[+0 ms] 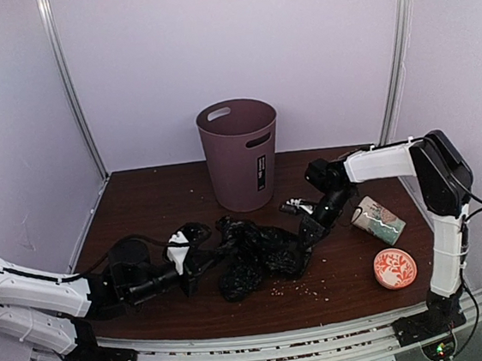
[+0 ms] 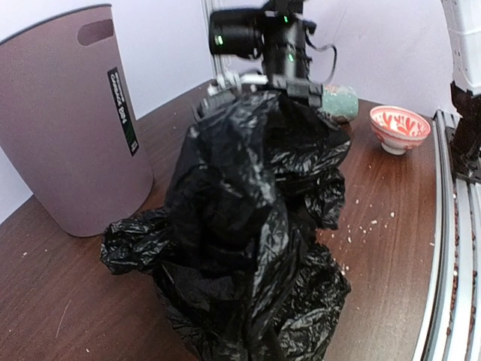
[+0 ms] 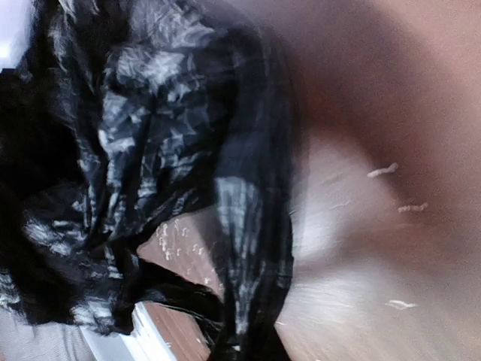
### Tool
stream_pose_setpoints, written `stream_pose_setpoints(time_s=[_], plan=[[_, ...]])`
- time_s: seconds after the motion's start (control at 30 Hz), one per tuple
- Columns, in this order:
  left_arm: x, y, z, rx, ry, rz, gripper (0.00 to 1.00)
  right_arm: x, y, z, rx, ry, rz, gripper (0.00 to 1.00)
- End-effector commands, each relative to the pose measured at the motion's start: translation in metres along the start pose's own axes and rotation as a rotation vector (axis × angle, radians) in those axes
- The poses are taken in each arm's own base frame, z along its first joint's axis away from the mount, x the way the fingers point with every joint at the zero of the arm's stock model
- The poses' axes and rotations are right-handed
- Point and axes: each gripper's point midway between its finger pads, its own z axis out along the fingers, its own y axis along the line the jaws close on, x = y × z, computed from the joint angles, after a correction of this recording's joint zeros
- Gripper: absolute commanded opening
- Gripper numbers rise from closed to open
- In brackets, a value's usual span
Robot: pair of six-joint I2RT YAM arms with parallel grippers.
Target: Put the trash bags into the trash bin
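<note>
left gripper [image 1: 207, 255] closed at the left edge of the trash bags [image 1: 254, 265], perhaps pinching film, fingers hidden | right gripper [image 1: 304, 244] sunk into the heap's right side, blurred, jaw state could not be told | bags lay crumpled on the table [image 1: 157, 202] between both arms, likely for a shared lift | trash bin [image 1: 240, 155] stood upright just behind

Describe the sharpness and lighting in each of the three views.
Top external: sharp, evenly lit, though the crumpled black plastic trash bags read as a dark mass. Left wrist: sharp, glossy highlights on the bags, mauve-brown round plastic bin crisp. Right wrist: heavily blurred, smeared bags, pale glare on the dark wooden table.
</note>
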Motion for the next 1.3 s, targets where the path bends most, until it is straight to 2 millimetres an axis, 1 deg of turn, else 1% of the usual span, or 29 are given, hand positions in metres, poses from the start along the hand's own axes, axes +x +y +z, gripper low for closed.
stream_pose_setpoints(time_s=[0.0, 0.03, 0.07, 0.1, 0.13, 0.17, 0.2, 0.23, 0.27, 0.3, 0.33, 0.37, 0.4, 0.43, 0.47, 0.5, 0.53, 0.57, 0.6, 0.63, 0.67, 0.7, 0.77, 0.9, 0.93, 1.03, 1.1, 1.17, 1.27], plan=[[0.002, 0.003, -0.005, -0.024, 0.068, 0.011, 0.00, -0.066, -0.004, -0.109, 0.266, -0.296, -0.126, 0.00], [0.001, 0.010, -0.009, -0.067, 0.076, 0.019, 0.00, -0.076, 0.000, -0.137, 0.344, -0.360, -0.166, 0.00], [-0.006, 0.022, -0.014, -0.145, 0.065, 0.022, 0.00, -0.086, 0.008, -0.164, 0.409, -0.425, -0.213, 0.00], [-0.016, 0.032, -0.020, -0.211, 0.040, 0.031, 0.00, -0.093, 0.022, -0.189, 0.458, -0.496, -0.264, 0.00], [-0.036, 0.036, -0.027, -0.257, -0.006, 0.055, 0.00, -0.100, 0.043, -0.212, 0.479, -0.572, -0.320, 0.00], [-0.066, 0.028, -0.038, -0.275, -0.083, 0.100, 0.00, -0.104, 0.067, -0.232, 0.484, -0.652, -0.378, 0.00], [-0.103, 0.011, -0.054, -0.267, -0.201, 0.163, 0.00, -0.104, 0.097, -0.247, 0.472, -0.720, -0.448, 0.00], [-0.136, -0.010, -0.073, -0.247, -0.322, 0.228, 0.00, -0.100, 0.128, -0.258, 0.437, -0.773, -0.537, 0.00], [-0.162, -0.022, -0.088, -0.247, -0.403, 0.255, 0.00, -0.092, 0.160, -0.270, 0.413, -0.840, -0.628, 0.00], [-0.177, -0.030, -0.092, -0.252, -0.421, 0.285, 0.00, -0.081, 0.181, -0.271, 0.412, -0.873, -0.709, 0.00], [-0.171, -0.040, -0.078, -0.237, -0.363, 0.334, 0.00, -0.065, 0.193, -0.268, 0.445, -0.878, -0.779, 0.00], [-0.153, -0.046, -0.061, -0.231, -0.274, 0.390, 0.00, -0.060, 0.180, -0.249, 0.480, -0.823, -0.773, 0.00], [-0.120, -0.049, -0.042, -0.243, -0.161, 0.448, 0.00, -0.052, 0.150, -0.224, 0.526, -0.727, -0.730, 0.00], [-0.083, -0.049, -0.024, -0.249, -0.047, 0.481, 0.00, -0.040, 0.118, -0.196, 0.566, -0.616, -0.698, 0.00], [-0.038, -0.053, -0.008, -0.227, 0.084, 0.512, 0.00, -0.020, 0.084, -0.164, 0.595, -0.494, -0.665, 0.00], [0.003, -0.060, 0.003, -0.192, 0.197, 0.524, 0.00, -0.004, 0.063, -0.144, 0.608, -0.415, -0.645, 0.00], [0.039, -0.066, 0.010, -0.164, 0.302, 0.526, 0.00, 0.009, 0.051, -0.130, 0.604, -0.372, -0.623, 0.00], [0.074, -0.068, 0.012, -0.174, 0.410, 0.545, 0.00, 0.016, 0.045, -0.123, 0.603, -0.369, -0.609, 0.00], [0.093, -0.073, 0.013, -0.194, 0.471, 0.561, 0.00, 0.021, 0.043, -0.118, 0.596, -0.377, -0.601, 0.00], [0.105, -0.076, 0.015, -0.219, 0.513, 0.583, 0.00, 0.025, 0.045, -0.116, 0.584, -0.389, -0.601, 0.00], [0.112, -0.079, 0.016, -0.231, 0.533, 0.597, 0.00, 0.026, 0.049, -0.117, 0.572, -0.408, -0.602, 0.00], [0.112, -0.082, 0.017, -0.236, 0.534, 0.597, 0.00, 0.027, 0.053, -0.118, 0.559, -0.424, -0.602, 0.00], [0.100, -0.086, 0.018, -0.228, 0.491, 0.550, 0.00, 0.026, 0.062, -0.122, 0.537, -0.451, -0.608, 0.00], [0.061, -0.093, 0.013, -0.179, 0.337, 0.415, 0.00, 0.018, 0.068, -0.129, 0.507, -0.494, -0.568, 0.00], [0.051, -0.095, 0.012, -0.163, 0.304, 0.384, 0.11, 0.014, 0.068, -0.132, 0.506, -0.509, -0.553, 0.00], [0.024, -0.101, 0.005, -0.103, 0.220, 0.288, 0.57, 0.007, 0.062, -0.138, 0.508, -0.542, -0.501, 0.00], [0.010, -0.105, 0.000, -0.030, 0.184, 0.215, 0.69, 0.005, 0.055, -0.141, 0.505, -0.554, -0.468, 0.00], [0.001, -0.111, -0.007, 0.076, 0.158, 0.140, 0.73, 0.005, 0.049, -0.142, 0.493, -0.570, -0.449, 0.00], [-0.011, -0.108, -0.021, 0.150, 0.104, 0.026, 0.77, 0.008, 0.043, -0.140, 0.480, -0.590, -0.437, 0.00]])
